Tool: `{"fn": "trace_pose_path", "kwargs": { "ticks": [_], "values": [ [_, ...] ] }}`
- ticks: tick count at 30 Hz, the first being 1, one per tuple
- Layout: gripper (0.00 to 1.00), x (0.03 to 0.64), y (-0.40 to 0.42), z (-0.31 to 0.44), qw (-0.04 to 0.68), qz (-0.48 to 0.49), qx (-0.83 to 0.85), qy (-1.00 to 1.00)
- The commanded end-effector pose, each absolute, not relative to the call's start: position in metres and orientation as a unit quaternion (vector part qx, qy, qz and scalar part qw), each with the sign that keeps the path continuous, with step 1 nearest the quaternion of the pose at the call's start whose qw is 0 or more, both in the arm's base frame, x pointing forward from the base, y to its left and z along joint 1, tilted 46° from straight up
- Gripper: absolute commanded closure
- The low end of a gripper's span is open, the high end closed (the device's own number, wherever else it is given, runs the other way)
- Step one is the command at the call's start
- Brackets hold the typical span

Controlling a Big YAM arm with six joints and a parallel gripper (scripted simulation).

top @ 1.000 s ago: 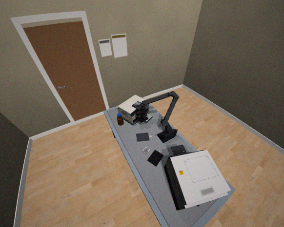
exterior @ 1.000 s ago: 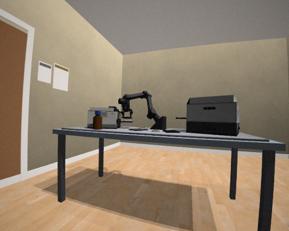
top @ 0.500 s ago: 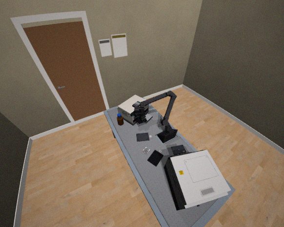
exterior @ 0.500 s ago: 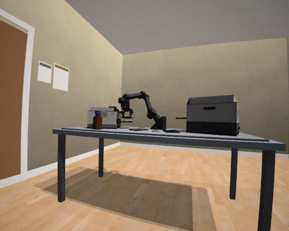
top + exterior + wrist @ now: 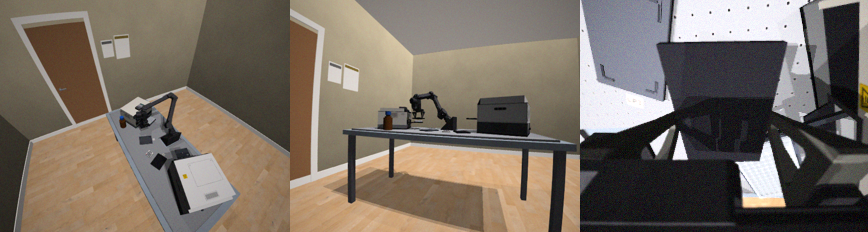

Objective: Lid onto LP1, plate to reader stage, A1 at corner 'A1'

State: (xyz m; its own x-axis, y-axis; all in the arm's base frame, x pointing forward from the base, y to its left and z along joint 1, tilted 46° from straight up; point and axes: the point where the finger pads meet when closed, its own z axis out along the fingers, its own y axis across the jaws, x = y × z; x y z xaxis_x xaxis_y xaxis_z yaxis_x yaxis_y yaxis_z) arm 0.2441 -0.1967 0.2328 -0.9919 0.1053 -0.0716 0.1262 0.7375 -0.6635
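My gripper [image 5: 142, 122] hangs just in front of the dispenser [image 5: 132, 109], above the bench; it also shows in the side view [image 5: 418, 115]. It is shut on the dark lid [image 5: 722, 100], which fills the space between the fingers in the wrist view. The plate [image 5: 151, 120] lies on the dispenser's stage, just beside and below the gripper, and shows as a thin slab in the side view [image 5: 418, 121]. A grey bench position with corner locators [image 5: 630, 45] lies below at the upper left of the wrist view. The reader [image 5: 203, 180] stands at the near end, its stage [image 5: 182, 152] out in front.
The capped brown bottle [image 5: 122, 122] stands on the bench left of the dispenser. Two dark bench pads [image 5: 145, 140] [image 5: 158, 161] lie mid-table, with a small tag [image 5: 149, 153] between them. The arm's base [image 5: 171, 138] stands at the table's right side.
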Motion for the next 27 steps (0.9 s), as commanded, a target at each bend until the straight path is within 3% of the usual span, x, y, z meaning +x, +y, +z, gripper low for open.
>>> {"fn": "trace_pose_path", "kwargs": {
  "ticks": [1, 17, 27],
  "values": [
    [0.15, 0.263, -0.191, 0.231, 0.026, -0.358, 0.076, 0.93],
    [0.15, 0.273, -0.167, 0.193, 0.013, -0.355, 0.106, 0.929],
    [0.15, 0.292, -0.157, 0.199, 0.046, -0.365, 0.156, 0.917]
  ]
}}
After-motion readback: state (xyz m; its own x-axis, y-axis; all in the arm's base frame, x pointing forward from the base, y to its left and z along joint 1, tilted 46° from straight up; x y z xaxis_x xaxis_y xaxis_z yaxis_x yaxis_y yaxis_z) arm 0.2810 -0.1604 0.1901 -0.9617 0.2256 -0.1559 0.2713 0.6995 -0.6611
